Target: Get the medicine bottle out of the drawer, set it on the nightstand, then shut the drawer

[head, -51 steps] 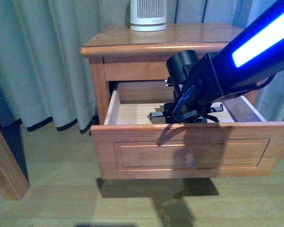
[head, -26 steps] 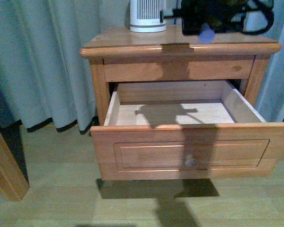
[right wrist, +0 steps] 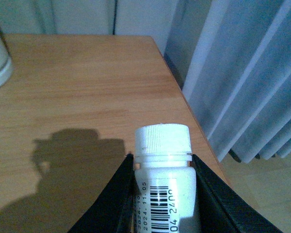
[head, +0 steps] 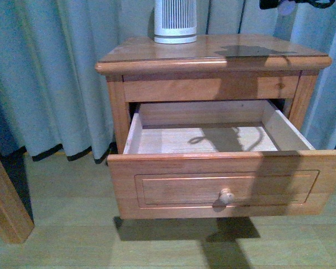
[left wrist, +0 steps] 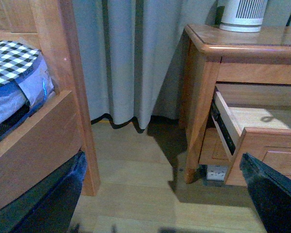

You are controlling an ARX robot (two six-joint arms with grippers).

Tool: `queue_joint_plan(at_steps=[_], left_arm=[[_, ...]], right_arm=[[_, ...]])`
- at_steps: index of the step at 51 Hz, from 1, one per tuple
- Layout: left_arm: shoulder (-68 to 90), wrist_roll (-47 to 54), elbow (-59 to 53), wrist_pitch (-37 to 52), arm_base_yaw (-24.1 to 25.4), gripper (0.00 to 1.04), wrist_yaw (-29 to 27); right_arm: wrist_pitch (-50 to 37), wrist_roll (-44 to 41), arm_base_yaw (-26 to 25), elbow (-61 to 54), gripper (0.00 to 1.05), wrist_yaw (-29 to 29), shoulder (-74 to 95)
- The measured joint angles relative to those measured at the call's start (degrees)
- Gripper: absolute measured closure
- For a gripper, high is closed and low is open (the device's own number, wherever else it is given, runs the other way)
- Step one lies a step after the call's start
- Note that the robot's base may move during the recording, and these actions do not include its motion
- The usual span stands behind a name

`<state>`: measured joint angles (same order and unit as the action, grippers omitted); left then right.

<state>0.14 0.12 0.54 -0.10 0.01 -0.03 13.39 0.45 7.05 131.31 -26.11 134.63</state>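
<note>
The right claw (right wrist: 162, 162) is pinching the bottle (right wrist: 163, 145) above the nightstand (right wrist: 77, 82), near its edge; dropped from height, it is risking rolling off. The left claw (left wrist: 155, 199) is hanging spread.

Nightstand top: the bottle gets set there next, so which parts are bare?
The honey-brown wooden nightstand top is bare right of and in front of the white slatted cylinder, out to its edges. The right gripper holds the small white capped medicine bottle above that right-hand patch. Only the cylinder's spot at the back is taken.
</note>
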Motion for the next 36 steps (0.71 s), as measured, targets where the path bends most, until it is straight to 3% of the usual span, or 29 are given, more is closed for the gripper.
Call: queue_joint_plan(at_steps=[18,26,36], left_arm=[[0.0,0.0,0.0,0.0,0.0,0.07,0.0],[0.0,0.0,0.0,0.0,0.0,0.07,0.0],[0.0,0.0,0.0,0.0,0.0,0.07,0.0]], right_arm=[[11.2,1.9,-0.7,22.0,0.74,-0.3,16.3],[11.0,1.9,-0.5,21.9,0.52,-0.7,17.3],[1.9,2.0,-0.5,13.0,0.16,-0.2,13.9]])
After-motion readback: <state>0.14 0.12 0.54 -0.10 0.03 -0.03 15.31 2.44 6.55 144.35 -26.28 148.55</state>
